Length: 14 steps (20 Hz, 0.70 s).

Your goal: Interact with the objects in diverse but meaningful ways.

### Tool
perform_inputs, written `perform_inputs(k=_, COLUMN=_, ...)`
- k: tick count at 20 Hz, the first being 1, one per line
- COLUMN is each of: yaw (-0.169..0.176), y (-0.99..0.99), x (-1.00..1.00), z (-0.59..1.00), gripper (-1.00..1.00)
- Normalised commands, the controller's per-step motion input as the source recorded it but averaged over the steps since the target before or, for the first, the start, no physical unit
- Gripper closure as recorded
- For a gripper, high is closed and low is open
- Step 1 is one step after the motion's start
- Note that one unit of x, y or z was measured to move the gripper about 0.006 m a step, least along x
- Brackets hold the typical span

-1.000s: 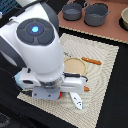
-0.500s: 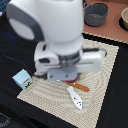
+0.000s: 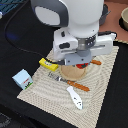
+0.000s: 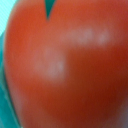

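Observation:
The shiny red tomato (image 4: pixel 70 70) fills the wrist view, very close, with a bit of green stem (image 4: pixel 49 7). In the exterior view my gripper (image 3: pixel 82 61) hangs low over the tan plate (image 3: pixel 70 74), and a red bit of the tomato (image 3: pixel 94 62) shows just under the gripper. The fingers are part open. The yellow box (image 3: pixel 47 63) lies just to the exterior view's left of the plate. The white carton (image 3: pixel 22 80) stands at the mat's left edge. The white elongated piece (image 3: pixel 75 97) lies near the front.
A wooden-handled utensil (image 3: pixel 75 85) lies in front of the plate on the woven mat (image 3: pixel 102 95). Grey pots (image 3: pixel 106 14) and a bowl (image 3: pixel 124 17) stand at the back right. A black cable (image 3: pixel 15 37) runs over the dark table at the left.
The arm has swung from the mat's front left to over the plate and risen a little, close to the red tomato.

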Motion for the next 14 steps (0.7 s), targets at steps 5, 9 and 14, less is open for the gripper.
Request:
perform_inputs(k=5, yaw=0.003, y=-0.02, x=-0.43, z=-0.27, gripper=1.00)
perform_inputs(k=9, yaw=0.001, y=-0.03, x=-0.41, z=-0.18, gripper=-1.00)
perform_inputs(k=14, yaw=0.000, y=0.06, x=-0.15, z=0.00, gripper=-1.00)
